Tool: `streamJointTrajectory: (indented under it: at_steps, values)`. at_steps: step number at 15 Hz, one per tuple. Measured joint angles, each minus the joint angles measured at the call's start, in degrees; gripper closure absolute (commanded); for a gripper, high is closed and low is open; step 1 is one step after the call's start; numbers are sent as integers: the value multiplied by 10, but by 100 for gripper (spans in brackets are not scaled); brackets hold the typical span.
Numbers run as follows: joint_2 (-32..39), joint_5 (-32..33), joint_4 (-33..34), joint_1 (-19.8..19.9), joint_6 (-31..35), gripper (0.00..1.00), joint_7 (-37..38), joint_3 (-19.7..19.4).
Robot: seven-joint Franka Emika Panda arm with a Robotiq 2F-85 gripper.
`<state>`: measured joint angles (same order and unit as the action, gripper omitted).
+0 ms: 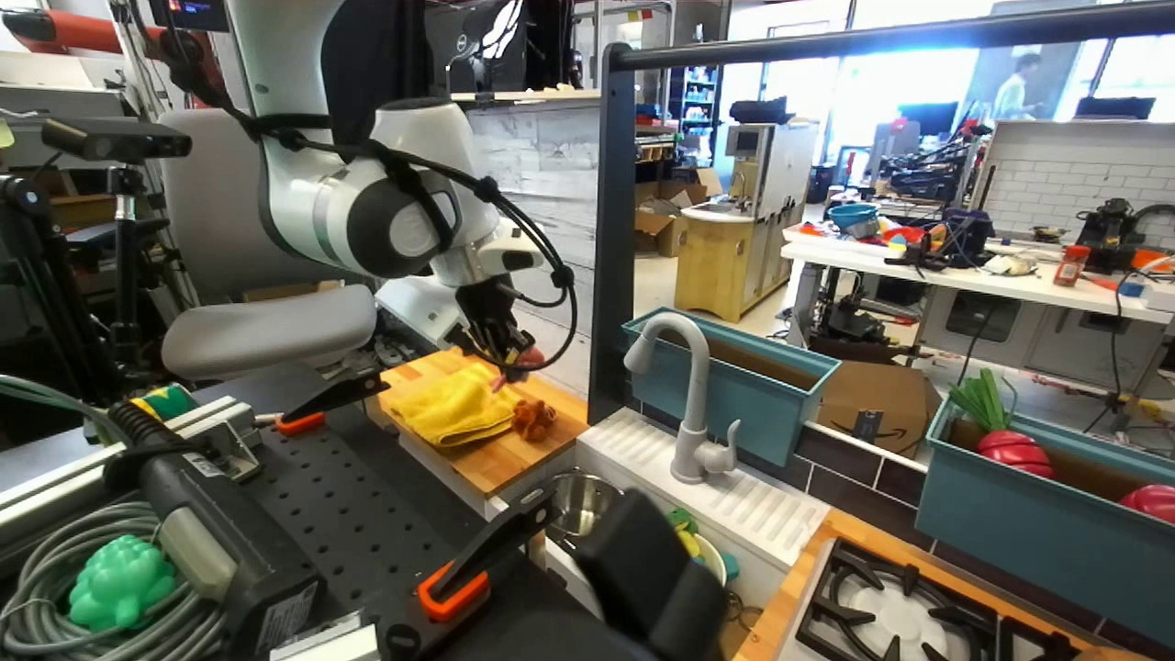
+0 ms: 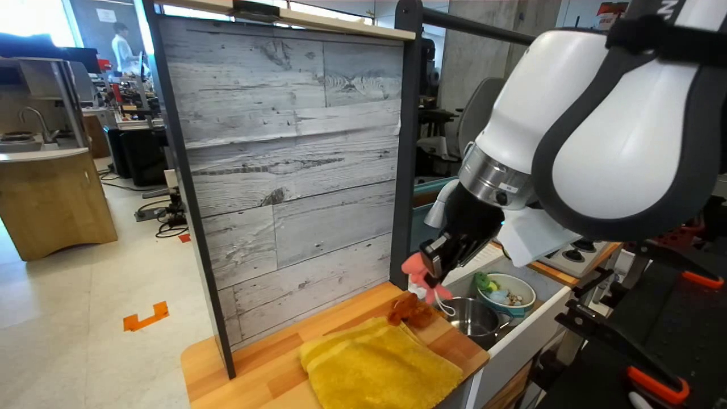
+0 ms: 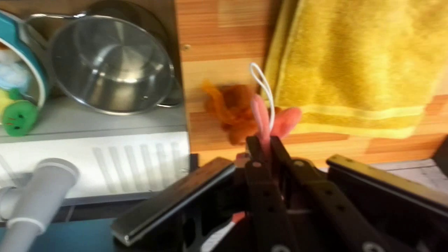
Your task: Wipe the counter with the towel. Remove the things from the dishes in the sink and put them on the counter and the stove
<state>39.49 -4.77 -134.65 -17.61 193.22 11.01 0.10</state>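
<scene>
In an exterior view I see the wooden worktop (image 1: 500, 464) toward eight o'clock, the folded yellow towel (image 1: 450, 408) lying on it and a fuzzy orange-brown toy (image 1: 534, 420) just beside it. The white sink (image 1: 633, 448) is toward five, the stove (image 1: 895, 608) toward four, a grey chair (image 1: 271, 330) around nine. In an exterior view a weathered plank panel (image 2: 306, 147) rises behind the worktop, and the arm (image 2: 545, 119) slants down from two o'clock, its end pointing toward seven. In the wrist view the gripper (image 3: 264, 140) sits at six o'clock, clamped on a pink plush toy (image 3: 286, 121) above the worktop.
</scene>
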Motion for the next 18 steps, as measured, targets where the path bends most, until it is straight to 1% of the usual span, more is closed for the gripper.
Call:
streamJointTrajectory:
  at_steps: [3, 4, 5, 6, 10, 12, 14, 16, 18]
  values:
    - [6, 0, 30, 1, 1, 98, 0, 58]
    - [14, -1, 47, -2, -2, 66, 0, 70]
    - [24, -2, 68, -10, -6, 64, 1, 73]
    - [36, -5, 89, -19, -18, 58, 2, 72]
    - [82, -14, 168, -57, -114, 29, 6, 37]
    - [89, -14, 189, -64, -166, 14, 6, 18]
    - [74, -9, 195, -61, -220, 0, 3, -3]
    - [38, 6, 191, -49, -268, 0, -1, -25]
    - [-5, 28, 186, -34, -337, 0, 0, -58]
